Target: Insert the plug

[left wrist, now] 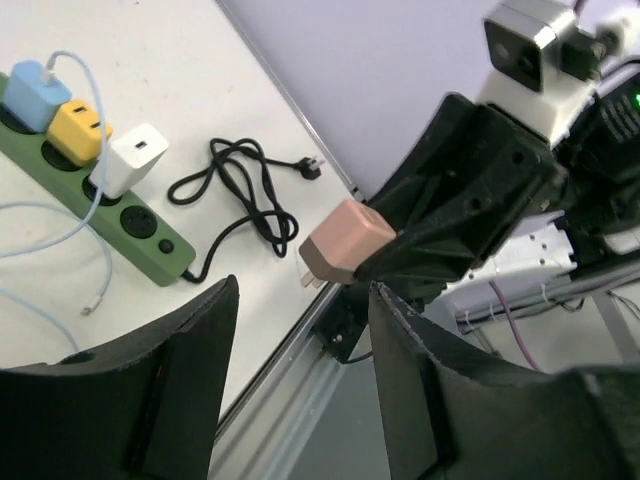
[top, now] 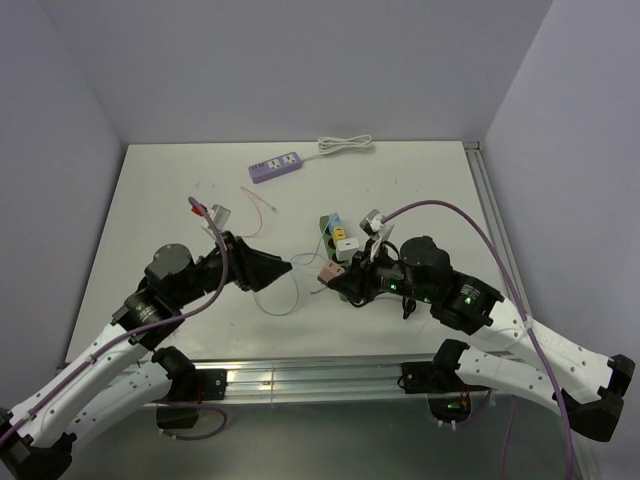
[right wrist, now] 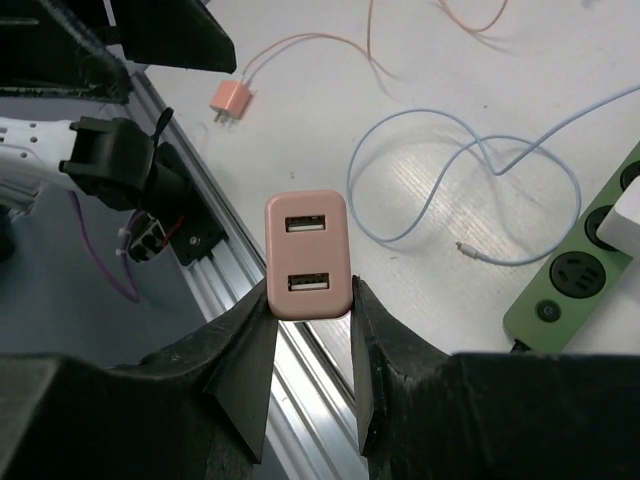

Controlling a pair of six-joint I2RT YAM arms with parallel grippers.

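We hold the pink plug in the right gripper, near the front edge of the white table
On the table we see the green power strip, with blue, yellow and white chargers seated in it and free sockets at its near end; our left gripper faces the plug with jaws apart and nothing between them, while the right one is clamped on the plug's sides, its two USB ports facing the right wrist camera and its prongs pointing away
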